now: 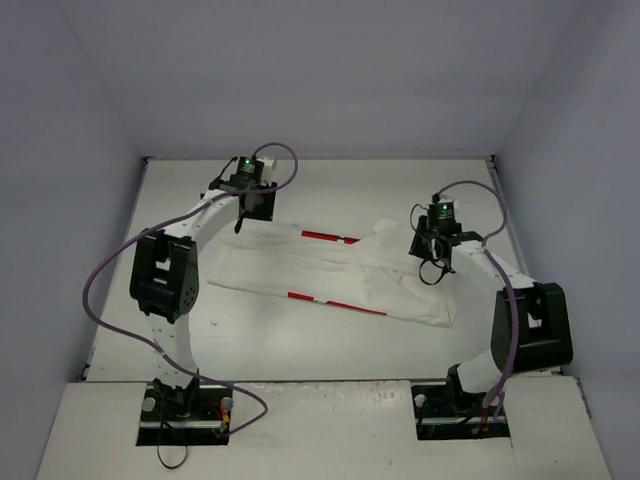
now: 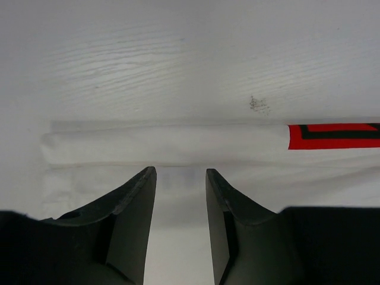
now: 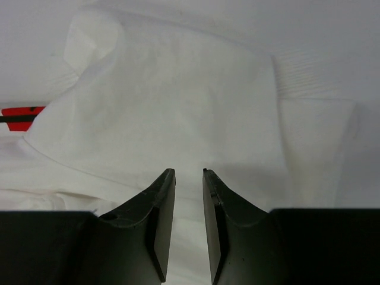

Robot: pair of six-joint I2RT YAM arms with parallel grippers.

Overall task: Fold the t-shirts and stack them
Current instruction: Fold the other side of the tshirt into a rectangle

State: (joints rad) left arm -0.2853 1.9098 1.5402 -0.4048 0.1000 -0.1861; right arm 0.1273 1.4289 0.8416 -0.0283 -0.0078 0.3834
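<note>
— Fingers first. Left fingers (image 2: 141,193)?
— Released. The gap is plain and there is nothing in it. They sit at the far-left end of the t-shirt (image 1: 300,268), just short of its rolled edge.
— Touching the cloth?
— Cannot tell from the wrist view. The cloth shows beyond the tips and under the gap, and none of it is pinched.
— Right fingers (image 3: 163,199)?
— Apart too, with a narrower gap, gripping nothing. White fabric lies beneath them. They are over the right end of the shirt, where it bunches and a sleeve sticks out.
— Contact there?
— Cannot tell either.
— Where does the t-shirt lie?
— On the worktop (image 1: 350,185), about mid-surface. It is folded into a long band that slants from far left to near right, and it spans the space between the two arms.
— The red print (image 1: 335,303)?
— Mostly tucked inside. Only thin red strips show, one along the far long edge and one along the near one. The left wrist view catches a red corner with a black line on the fold, off to the right.
— Is the fold flat?
— The left part is smooth. The right part is rumpled, with layers overlapping.
</note>
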